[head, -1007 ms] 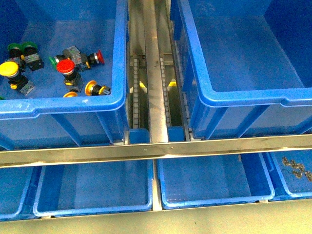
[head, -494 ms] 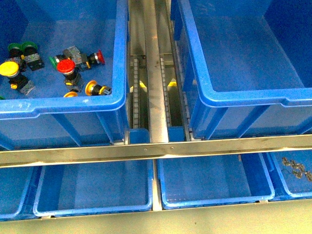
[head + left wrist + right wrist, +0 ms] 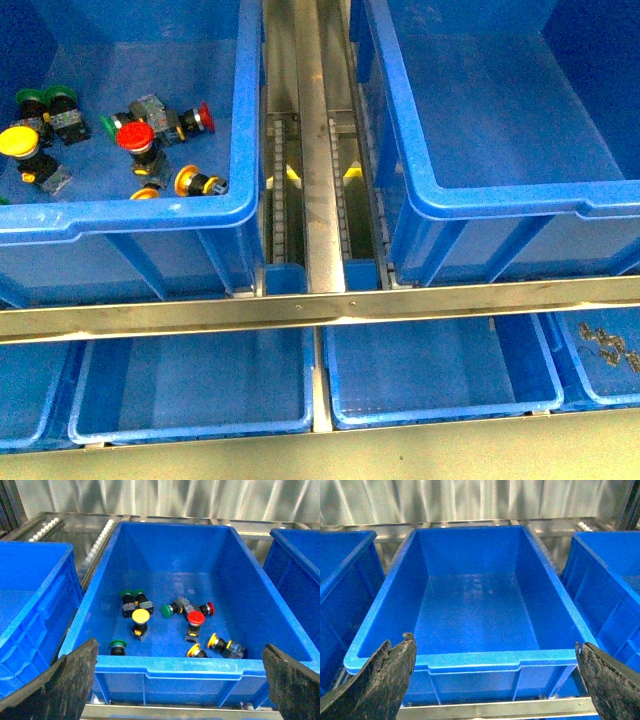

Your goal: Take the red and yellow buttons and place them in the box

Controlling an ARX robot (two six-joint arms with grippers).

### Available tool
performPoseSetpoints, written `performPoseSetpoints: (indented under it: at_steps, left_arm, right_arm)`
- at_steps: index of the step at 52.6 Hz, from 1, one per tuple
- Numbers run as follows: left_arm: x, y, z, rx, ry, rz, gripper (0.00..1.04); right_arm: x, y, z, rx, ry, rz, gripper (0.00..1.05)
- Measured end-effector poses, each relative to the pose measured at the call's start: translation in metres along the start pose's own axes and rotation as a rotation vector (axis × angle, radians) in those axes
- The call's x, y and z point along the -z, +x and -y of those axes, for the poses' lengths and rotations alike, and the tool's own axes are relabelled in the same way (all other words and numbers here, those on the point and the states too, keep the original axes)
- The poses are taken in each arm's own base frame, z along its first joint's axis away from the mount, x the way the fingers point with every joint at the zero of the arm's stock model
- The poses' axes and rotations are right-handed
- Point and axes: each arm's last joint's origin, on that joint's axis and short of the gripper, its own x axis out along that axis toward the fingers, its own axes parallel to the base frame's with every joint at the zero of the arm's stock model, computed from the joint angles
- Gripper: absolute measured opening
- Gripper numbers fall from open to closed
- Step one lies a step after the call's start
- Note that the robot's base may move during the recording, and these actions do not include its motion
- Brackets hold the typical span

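Red and yellow buttons (image 3: 195, 617) lie among green ones (image 3: 166, 611) in the left crate (image 3: 165, 666), and the empty box (image 3: 470, 660) stands beside it. They look light, hard and smooth-capped, so the blocky body under the collar seems the surest hold. The left gripper (image 3: 180, 646) and right gripper (image 3: 495, 642) both have fingers wide apart.

Steel roller rack (image 3: 318, 120), with crossbar (image 3: 320, 305) across the middle. Resting on it: deep blue crate (image 3: 120, 215) at 10 o'clock, box (image 3: 520, 195) at 2 o'clock, shallow blue trays (image 3: 190, 385) at 6 o'clock.

text: none I can read | labels, brands, numbers, signs: none legible | views: front, both my wrists
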Motion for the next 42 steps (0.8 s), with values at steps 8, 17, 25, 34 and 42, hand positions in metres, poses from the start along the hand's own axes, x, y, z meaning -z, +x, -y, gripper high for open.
performPoseSetpoints:
  at_steps: [8, 17, 25, 34, 42]
  left_arm:
    - [0.0000, 0.0000, 0.0000, 0.000, 0.000, 0.000, 0.97]
    - [0.0000, 0.0000, 0.0000, 0.000, 0.000, 0.000, 0.97]
    - [0.0000, 0.0000, 0.0000, 0.000, 0.000, 0.000, 0.97]
    - [0.0000, 0.0000, 0.0000, 0.000, 0.000, 0.000, 0.97]
    - [0.0000, 0.0000, 0.0000, 0.000, 0.000, 0.000, 0.97]
  right_arm:
    - [0.0000, 0.0000, 0.0000, 0.000, 0.000, 0.000, 0.99]
    - [0.0000, 0.0000, 0.0000, 0.000, 0.000, 0.000, 0.99]
    - [0.0000, 0.0000, 0.0000, 0.000, 0.000, 0.000, 0.99]
    - [0.0000, 0.0000, 0.0000, 0.000, 0.000, 0.000, 0.99]
    - [0.0000, 0.0000, 0.0000, 0.000, 0.000, 0.000, 0.99]
